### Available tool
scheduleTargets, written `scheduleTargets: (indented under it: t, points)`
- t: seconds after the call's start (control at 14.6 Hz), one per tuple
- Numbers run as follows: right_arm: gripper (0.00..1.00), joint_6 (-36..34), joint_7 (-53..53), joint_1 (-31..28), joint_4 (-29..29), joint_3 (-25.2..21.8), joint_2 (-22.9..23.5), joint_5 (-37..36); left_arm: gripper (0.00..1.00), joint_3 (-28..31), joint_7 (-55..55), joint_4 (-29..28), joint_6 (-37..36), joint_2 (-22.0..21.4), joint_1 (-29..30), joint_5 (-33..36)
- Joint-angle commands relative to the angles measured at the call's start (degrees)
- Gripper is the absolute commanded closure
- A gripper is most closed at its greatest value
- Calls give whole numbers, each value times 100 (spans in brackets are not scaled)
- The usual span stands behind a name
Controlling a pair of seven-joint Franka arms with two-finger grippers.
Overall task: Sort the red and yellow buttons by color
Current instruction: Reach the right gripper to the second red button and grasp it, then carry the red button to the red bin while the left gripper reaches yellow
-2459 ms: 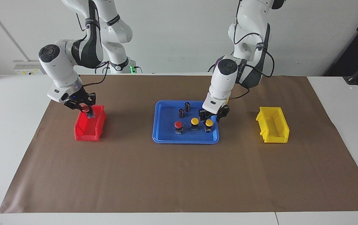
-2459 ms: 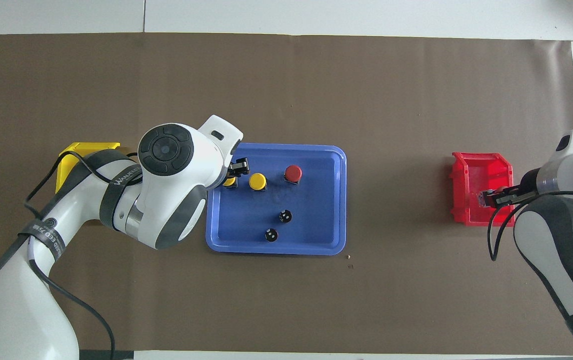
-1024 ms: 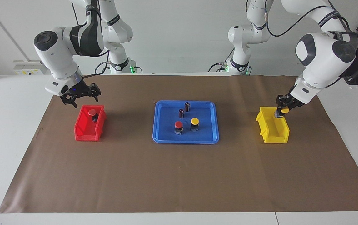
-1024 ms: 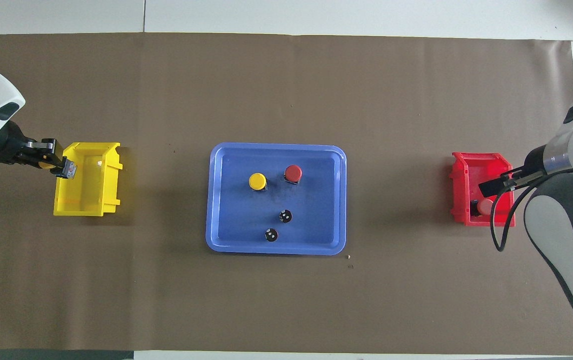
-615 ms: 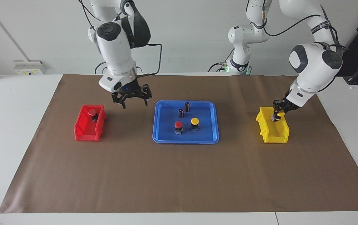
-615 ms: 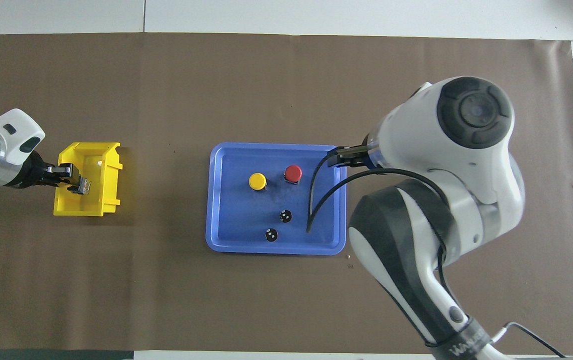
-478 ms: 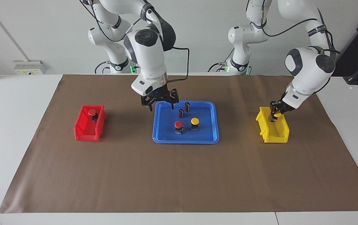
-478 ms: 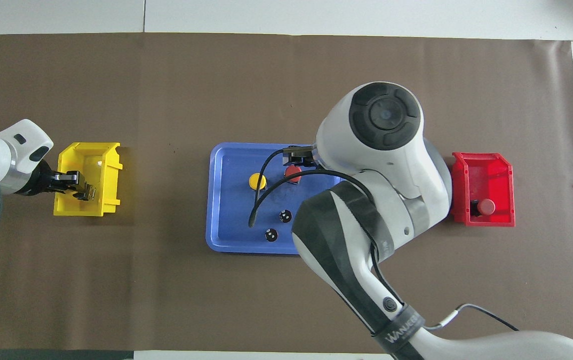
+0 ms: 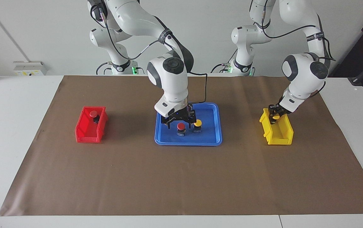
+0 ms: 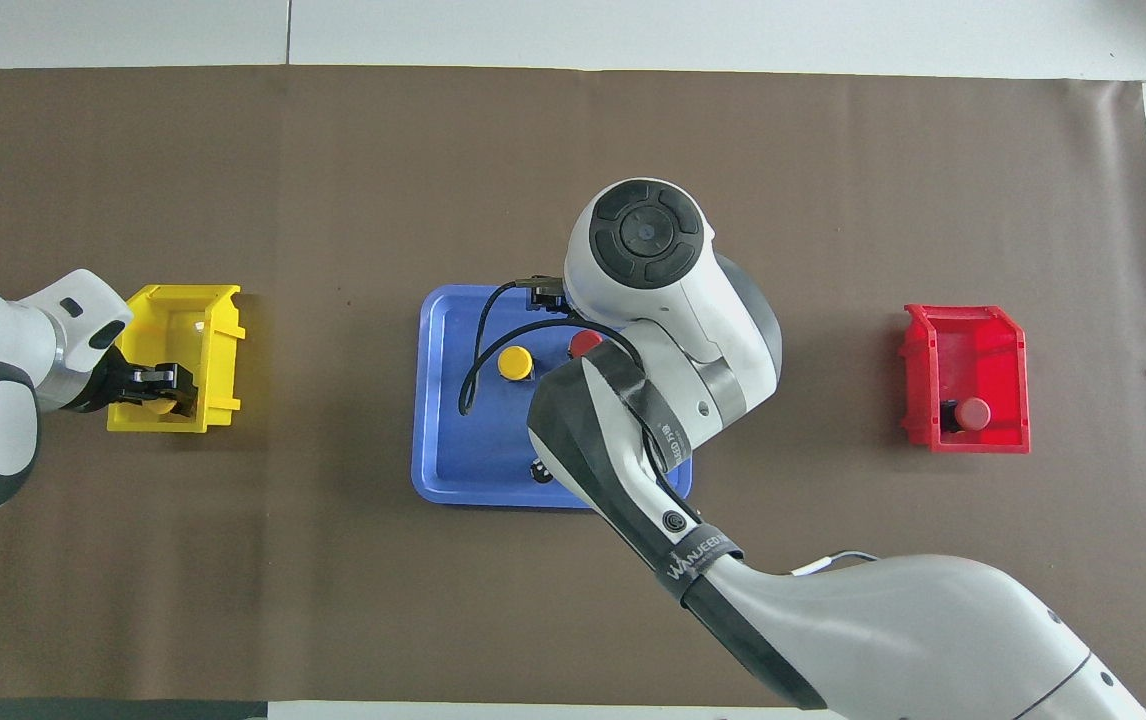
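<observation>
In the facing view, a blue tray (image 9: 214,133) is seen at the middle of the brown paper sheet (image 9: 181,177). In the tray, a red button (image 9: 181,127) and a yellow button (image 9: 197,123) stand side by side. The right gripper (image 9: 180,121) is lowered over the tray, directly above the red button, with its fingers spread wide apart and nothing between them. Toward the right arm's end of the table from the tray, a red bin (image 9: 86,131) is placed, and a second red button (image 9: 93,114) is seen inside it. Toward the left arm's end from the tray, a yellow bin (image 9: 279,134) is placed. The left gripper (image 9: 276,112) is held low at the end of that bin nearer the robots, with another yellow button (image 9: 276,117) at its fingertips; whether the fingers are clamped on it or parted cannot be told.

In the overhead view, the tray (image 10: 453,470) is partly covered by the right arm. The yellow button (image 10: 515,362) shows fully, and the red button (image 10: 583,342) shows only in part under the arm. One dark cylinder (image 10: 540,468) is glimpsed in the tray, nearer the robots than the buttons. The left gripper (image 10: 159,389) is seen inside the yellow bin (image 10: 218,345), and the button in the red bin (image 10: 973,413) stands upright.
</observation>
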Motion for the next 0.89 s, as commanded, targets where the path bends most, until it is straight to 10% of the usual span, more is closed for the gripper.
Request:
scheduleTargets:
  t: [0.0, 0.2, 0.34, 0.82]
  points:
    - [3, 307, 74, -33, -349, 41, -96, -13, 41, -37, 97, -55, 74, -118, 38, -154]
    - [11, 369, 82, -24, -446, 76, -79, -4, 38, -37, 97, 514, -442, -57, 55, -154]
    - [12, 535, 82, -16, -674, 129, -123, -4, 0, -37, 115, 1435, -1267, 84, 20, -154]
    - [36, 659, 21, -16, -921, 234, -149, -4, 0, -107, 150, 4662, -4441, 251, -340, 215]
